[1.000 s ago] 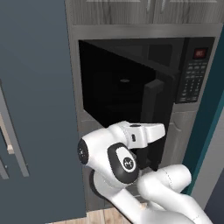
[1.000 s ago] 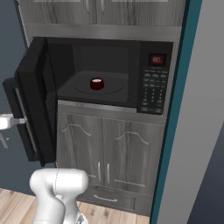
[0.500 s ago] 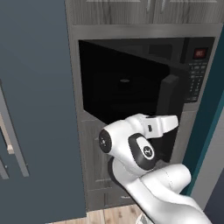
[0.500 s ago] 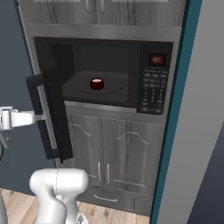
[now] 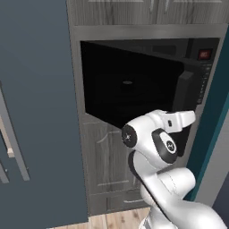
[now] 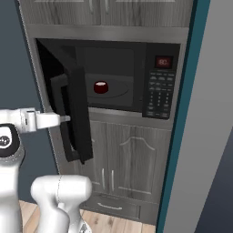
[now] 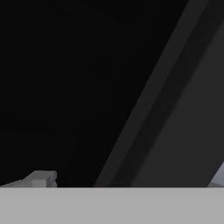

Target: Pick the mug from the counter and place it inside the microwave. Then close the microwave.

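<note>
The gripper (image 6: 67,119), jaws spread and empty, presses the outside of the half-swung door (image 6: 77,116). Beyond it, the mug (image 6: 100,87) already sits inside the microwave (image 6: 161,82). Only shutting the door remains.

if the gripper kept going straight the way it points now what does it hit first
Most likely the microwave door: in the right base view the gripper points at its outer face, beside the handle, seemingly almost touching.
</note>
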You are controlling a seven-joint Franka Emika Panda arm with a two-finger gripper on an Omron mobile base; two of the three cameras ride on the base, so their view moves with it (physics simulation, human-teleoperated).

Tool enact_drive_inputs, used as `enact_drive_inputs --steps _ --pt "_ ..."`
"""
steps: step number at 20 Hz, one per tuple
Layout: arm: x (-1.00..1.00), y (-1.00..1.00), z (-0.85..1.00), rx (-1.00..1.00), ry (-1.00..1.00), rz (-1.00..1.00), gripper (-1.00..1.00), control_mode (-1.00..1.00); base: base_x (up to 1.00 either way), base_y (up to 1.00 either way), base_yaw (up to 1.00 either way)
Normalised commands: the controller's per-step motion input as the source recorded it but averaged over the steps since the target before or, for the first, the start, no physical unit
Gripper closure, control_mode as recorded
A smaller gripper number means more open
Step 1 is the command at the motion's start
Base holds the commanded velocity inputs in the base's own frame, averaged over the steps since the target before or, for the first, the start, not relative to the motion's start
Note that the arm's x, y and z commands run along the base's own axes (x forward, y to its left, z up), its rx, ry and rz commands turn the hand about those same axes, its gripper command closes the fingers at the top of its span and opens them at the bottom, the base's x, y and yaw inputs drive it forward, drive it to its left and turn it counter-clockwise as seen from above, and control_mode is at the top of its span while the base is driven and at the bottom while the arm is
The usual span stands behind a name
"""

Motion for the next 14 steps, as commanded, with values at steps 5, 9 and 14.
enact_drive_inputs --steps 5,9,14 --pt "0.39 -0.36 0.12 0.00 0.03 0.01 -1.00 -1.00 0.00 0.00 0.00" --pt "0.43 -0.44 0.13 0.00 0.04 0.01 -1.00 -1.00 0.00 0.00 0.00" --pt "0.42 -0.46 0.11 0.01 0.02 0.01 -1.00 -1.00 0.00 0.00 0.00"
